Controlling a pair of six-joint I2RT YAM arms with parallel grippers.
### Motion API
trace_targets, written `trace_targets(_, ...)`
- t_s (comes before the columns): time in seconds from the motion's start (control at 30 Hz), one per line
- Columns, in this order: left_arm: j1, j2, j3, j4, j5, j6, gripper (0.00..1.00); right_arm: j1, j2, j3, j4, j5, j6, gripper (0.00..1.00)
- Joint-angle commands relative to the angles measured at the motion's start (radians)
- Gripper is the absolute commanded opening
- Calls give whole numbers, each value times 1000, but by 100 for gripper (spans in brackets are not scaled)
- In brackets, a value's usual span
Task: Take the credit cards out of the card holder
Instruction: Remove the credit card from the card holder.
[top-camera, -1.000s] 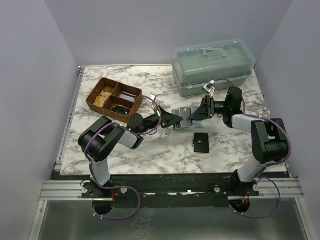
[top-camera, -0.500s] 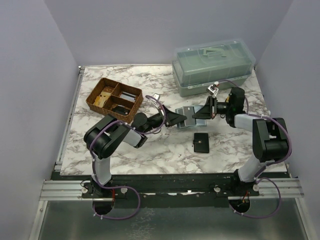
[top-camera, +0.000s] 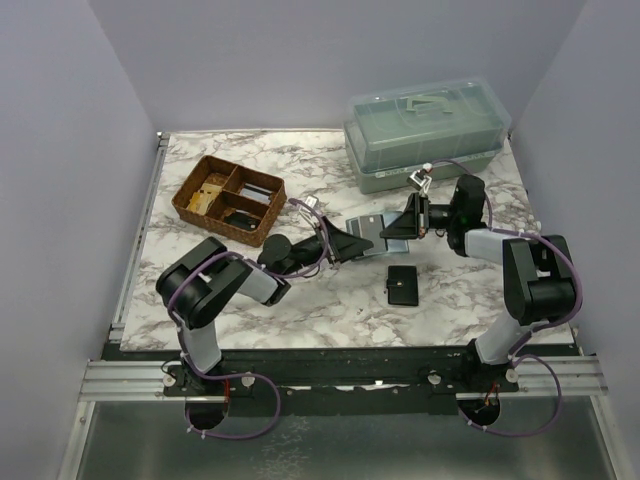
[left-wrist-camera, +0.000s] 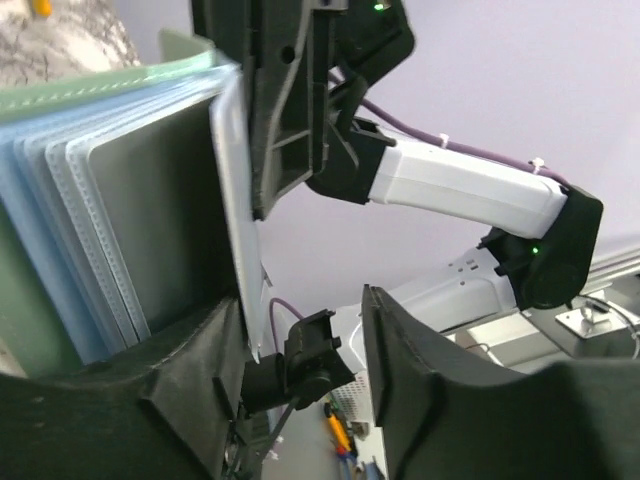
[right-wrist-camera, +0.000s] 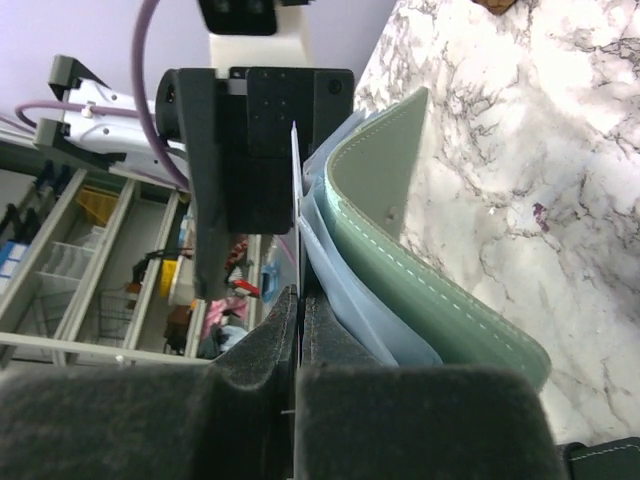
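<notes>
The sage green card holder is held open above the marble between my two grippers. In the right wrist view its green cover curves away to the right, with pale blue sleeves inside it. My right gripper is shut on the edge of one of the thin pale sleeves. The left wrist view shows that same sleeve pinched by the right gripper. My left gripper is open, and its left finger is beside the sleeves.
A black snap wallet lies on the marble just in front of the card holder. A brown divided basket stands at the back left. A translucent green lidded box stands at the back right.
My left gripper has gone from shut to open and drawn back slightly to the left. My right gripper has closed on a pale sleeve of the card holder.
</notes>
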Motion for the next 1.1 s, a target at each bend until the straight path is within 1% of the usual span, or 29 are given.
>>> trace_targets(0.0,30,-126,-39,-21,-12,78,58,7,-27,-8,54,-4,22,0)
trace_targets(0.07,50,-171,-65,-52,-10,98,59,7,-26,-8,60,-6,27,0)
trace_targets(0.2,95,-245,-149,-58,-10,121,61,7,-29,-11,81,-9,42,0)
trace_targets(0.33,119,-303,-223,-101,-27,162,70,7,-31,-15,93,-9,51,0)
trace_targets(0.37,119,-315,-236,-117,-39,173,74,7,-31,-14,95,-9,53,0)
trace_targets(0.4,120,-326,-248,-133,-55,182,80,7,-32,-15,98,-9,54,0)
trace_targets(0.43,120,-333,-258,-153,-75,192,94,7,-30,-17,100,-11,56,0)
trace_targets(0.47,121,-338,-266,-174,-95,201,98,7,-29,-18,105,-11,60,0)
trace_targets(0.57,120,-327,-266,-207,-124,225,99,7,-23,-21,132,-14,80,0)
trace_targets(0.73,118,-248,-191,-209,-53,237,99,7,-22,-25,159,-20,100,0)
trace_targets(0.87,115,-198,-145,-205,-22,239,99,7,-19,-27,177,-23,113,0)
trace_targets(0.97,104,-164,-112,-186,3,235,97,7,-14,-29,193,-25,127,0)
trace_targets(1.07,103,-119,-98,-102,15,207,95,7,-10,-31,204,-27,136,0)
